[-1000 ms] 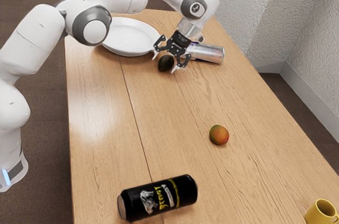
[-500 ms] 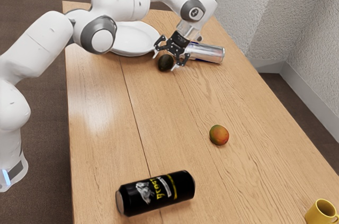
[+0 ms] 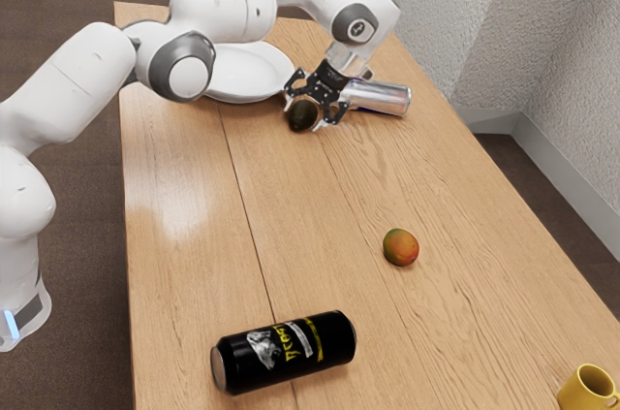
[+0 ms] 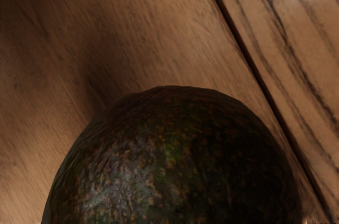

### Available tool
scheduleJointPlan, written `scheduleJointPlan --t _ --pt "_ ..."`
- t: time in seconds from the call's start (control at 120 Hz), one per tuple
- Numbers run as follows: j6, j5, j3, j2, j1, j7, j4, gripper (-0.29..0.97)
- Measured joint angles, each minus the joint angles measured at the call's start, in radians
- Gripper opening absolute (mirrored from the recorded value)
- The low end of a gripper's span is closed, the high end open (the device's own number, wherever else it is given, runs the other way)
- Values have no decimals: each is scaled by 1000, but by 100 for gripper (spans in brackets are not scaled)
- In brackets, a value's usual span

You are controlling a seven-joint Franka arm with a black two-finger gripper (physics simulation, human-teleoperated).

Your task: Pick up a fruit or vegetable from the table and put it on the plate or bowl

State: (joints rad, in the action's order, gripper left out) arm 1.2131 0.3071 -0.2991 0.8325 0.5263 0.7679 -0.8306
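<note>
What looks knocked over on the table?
Two cans lie on their sides instead of standing: the black can nearest the camera, and the silver can beside the avocado. Nothing looks spilled.

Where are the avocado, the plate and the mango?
avocado (image 4: 175,166), wrist view, middle of its bumpy skin.
plate (image 3: 254,76), exterior view, bare white inside.
mango (image 3: 400,247), exterior view, middle of the fruit.

White Franka arm (image 3: 87,80), rising from eight o'clock, arcing to twelve o'clock, wrist (image 3: 354,24) pitched down, black gripper (image 3: 312,106) low, fingers (image 3: 293,96) spread apart
</note>
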Motion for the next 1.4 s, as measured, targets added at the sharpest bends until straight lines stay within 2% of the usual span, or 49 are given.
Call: scheduleJointPlan --t 0.05,0.192,0.383,0.5,0.658,0.742,0.908,1.167,1.4 --pt "0 4 0 0 -1 0 -1 42" --pt "-6 9 0 -5 -3 4 -1 33" --pt "-107 11 -18 -95 -28 28 8 30" --pt "-172 0 -18 -276 -58 47 -75 30" --pt "-170 -44 7 -636 3 43 -462 30" --pt "-124 -69 56 -722 20 18 -585 30" --pt "6 -89 88 -735 146 -83 -682 30" --pt "187 -99 97 -625 296 -282 -689 29" --pt "291 -103 115 -605 330 -452 -688 29"
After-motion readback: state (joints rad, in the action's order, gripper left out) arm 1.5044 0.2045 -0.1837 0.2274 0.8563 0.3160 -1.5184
